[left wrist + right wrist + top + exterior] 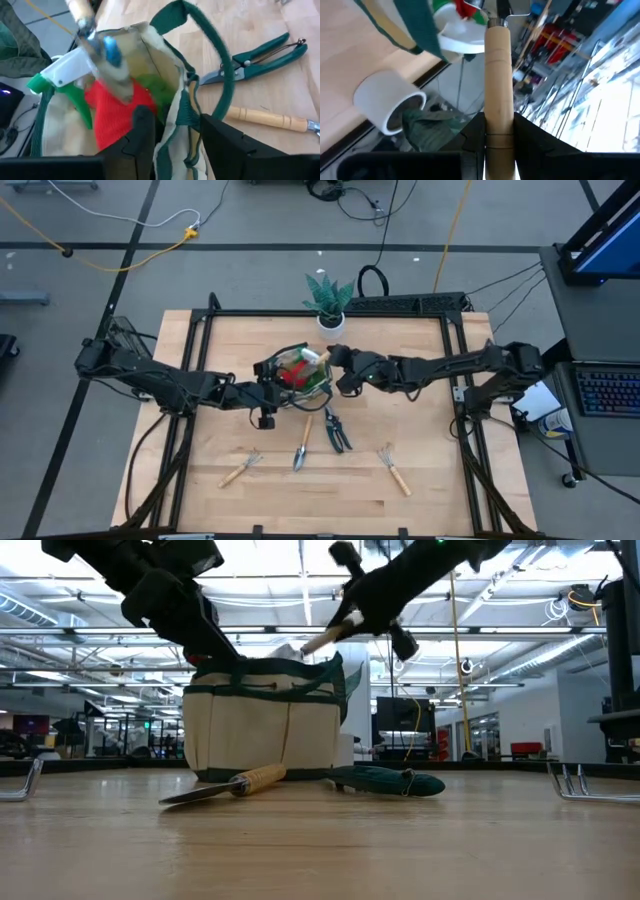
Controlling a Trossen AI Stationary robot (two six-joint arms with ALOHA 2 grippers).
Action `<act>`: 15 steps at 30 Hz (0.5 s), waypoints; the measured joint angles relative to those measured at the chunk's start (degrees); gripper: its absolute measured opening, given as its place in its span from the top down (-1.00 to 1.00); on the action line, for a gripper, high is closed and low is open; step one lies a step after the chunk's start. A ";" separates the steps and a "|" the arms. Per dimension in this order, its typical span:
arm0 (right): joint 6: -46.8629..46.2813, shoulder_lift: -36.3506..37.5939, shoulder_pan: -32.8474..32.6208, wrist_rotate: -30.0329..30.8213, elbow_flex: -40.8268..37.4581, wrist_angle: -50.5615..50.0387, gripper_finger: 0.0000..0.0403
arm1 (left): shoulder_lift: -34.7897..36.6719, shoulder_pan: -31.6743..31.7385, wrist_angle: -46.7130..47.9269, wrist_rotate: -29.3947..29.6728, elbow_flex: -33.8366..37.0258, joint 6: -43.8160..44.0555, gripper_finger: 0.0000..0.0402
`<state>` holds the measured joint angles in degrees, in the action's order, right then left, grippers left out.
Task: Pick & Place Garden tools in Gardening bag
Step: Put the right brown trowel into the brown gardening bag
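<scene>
The beige gardening bag (297,370) with green trim stands at the table's middle. A green spray bottle (60,75) and a red glove (112,117) lie inside it. My left gripper (268,393) is part open at the bag's near rim. My right gripper (338,370), at the bag's right, is shut on a wooden-handled trowel (322,638). The trowel's metal blade (112,67) reaches down into the bag's mouth. Two rakes (241,469) (393,468), another trowel (302,446) and dark shears (337,430) lie flat on the table nearer the front. My left gripper straddles the bag's rim wall (176,131) beside a handle loop, one finger (142,135) inside the bag and one outside. The fingers slant down from the table's left. The bag stands upright on the table. My right gripper pinches the trowel's wooden handle (498,117) near its free end between its two fingers, which lie along it. It comes nearly level from the table's right. The trowel is lifted clear, its blade end tilted down into the bag.
A potted green plant (328,300) in a white pot stands at the far edge, just behind the bag. Black frame rails (330,313) border the wooden table. Bare wood lies at the front left and front right.
</scene>
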<state>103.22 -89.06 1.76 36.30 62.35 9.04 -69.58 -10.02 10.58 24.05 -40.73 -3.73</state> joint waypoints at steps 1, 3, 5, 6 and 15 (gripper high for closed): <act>0.15 -0.41 0.00 0.56 0.00 0.50 0.69 | 0.00 0.00 0.16 0.00 0.00 -0.02 0.16; 0.91 -0.70 0.00 0.98 0.00 1.33 0.69 | 0.00 0.00 0.92 0.00 0.00 0.51 0.16; 1.30 -0.80 -0.09 0.90 0.00 1.85 0.69 | 0.00 0.00 1.76 0.00 0.00 1.10 0.17; 1.38 -0.83 -0.16 0.53 0.00 2.09 0.69 | 0.00 0.00 2.13 0.00 0.00 1.21 0.18; 0.86 -0.81 -0.76 -4.36 0.00 2.92 0.69 | 0.00 0.87 2.93 -0.03 0.00 1.29 0.52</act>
<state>104.08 -89.86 0.99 31.94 62.35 11.96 -69.58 -9.16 13.51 24.02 -40.73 -2.44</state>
